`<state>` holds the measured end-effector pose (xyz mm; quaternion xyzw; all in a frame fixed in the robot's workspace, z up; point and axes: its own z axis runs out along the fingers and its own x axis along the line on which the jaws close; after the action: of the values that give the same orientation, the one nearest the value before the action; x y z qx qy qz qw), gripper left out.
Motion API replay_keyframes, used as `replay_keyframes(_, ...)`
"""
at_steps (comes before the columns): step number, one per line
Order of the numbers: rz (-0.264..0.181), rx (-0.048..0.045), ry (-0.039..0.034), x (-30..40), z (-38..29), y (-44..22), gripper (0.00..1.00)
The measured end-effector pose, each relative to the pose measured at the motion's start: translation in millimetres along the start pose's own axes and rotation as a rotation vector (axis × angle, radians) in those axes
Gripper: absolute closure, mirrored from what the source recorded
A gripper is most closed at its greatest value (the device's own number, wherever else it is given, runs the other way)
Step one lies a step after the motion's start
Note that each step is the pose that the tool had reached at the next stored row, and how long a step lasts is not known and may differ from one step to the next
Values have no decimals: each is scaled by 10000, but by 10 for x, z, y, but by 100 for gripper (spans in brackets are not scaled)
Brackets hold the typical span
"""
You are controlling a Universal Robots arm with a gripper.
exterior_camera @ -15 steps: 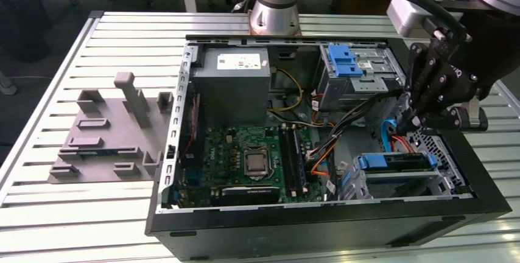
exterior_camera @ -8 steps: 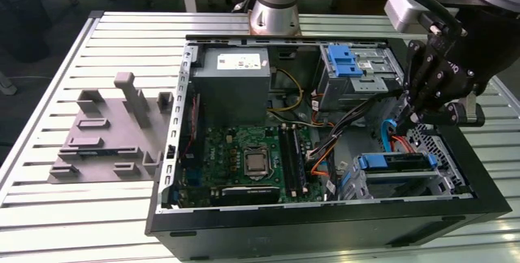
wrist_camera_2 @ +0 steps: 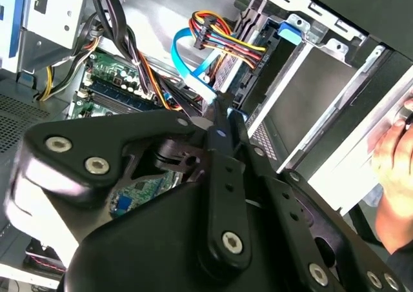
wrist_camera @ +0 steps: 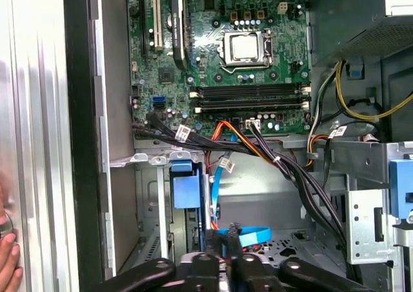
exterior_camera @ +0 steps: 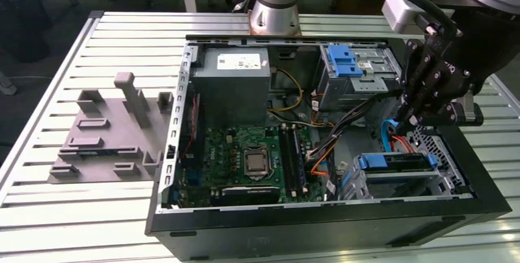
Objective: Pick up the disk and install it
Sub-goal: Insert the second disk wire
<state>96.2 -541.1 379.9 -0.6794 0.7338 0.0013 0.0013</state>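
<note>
Gripper [exterior_camera: 410, 123] fingers nearly shut, I hover above the disk [exterior_camera: 396, 162], stiff, weighty, best held by its blue frame.

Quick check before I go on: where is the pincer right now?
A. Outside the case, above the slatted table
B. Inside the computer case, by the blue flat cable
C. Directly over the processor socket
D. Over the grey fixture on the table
B: in the exterior view the pincer hangs inside the open computer case on that view's right, next to the blue flat cable and the drive cage.
</note>
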Motion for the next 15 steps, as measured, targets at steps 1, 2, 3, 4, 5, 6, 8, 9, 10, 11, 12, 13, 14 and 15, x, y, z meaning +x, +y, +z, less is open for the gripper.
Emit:
replay_keyframes(1, 0, 0, -1, -2, 5, 0, 82)
replay_keyframes(2, 1, 0, -1, -3, 10, 0, 76)
replay_keyframes(3, 0, 0, 0, -4, 15, 0, 76)
replay_keyframes(4, 0, 0, 1, -5, 20, 1, 76)
replay_keyframes(5, 1, 0, 1, -5, 25, 1, 76)
replay_keyframes(6, 0, 0, 0, -5, 32, 0, 76)
replay_keyframes(8, 0, 0, 0, -5, 45, 1, 76)
replay_keyframes(9, 0, 0, 0, -5, 51, 1, 76)
replay_keyframes(10, 1, 0, -1, -5, 58, 1, 76)
replay_keyframes(11, 0, 0, 0, -5, 65, 1, 76)
replay_keyframes(12, 0, 0, 0, -5, 72, 0, 76)
replay_keyframes(13, 0, 0, -1, -5, 80, 0, 76)
replay_keyframes(14, 0, 0, -1, -5, 88, 1, 76)
replay_keyframes(15, 0, 0, -1, -5, 96, 1, 76)
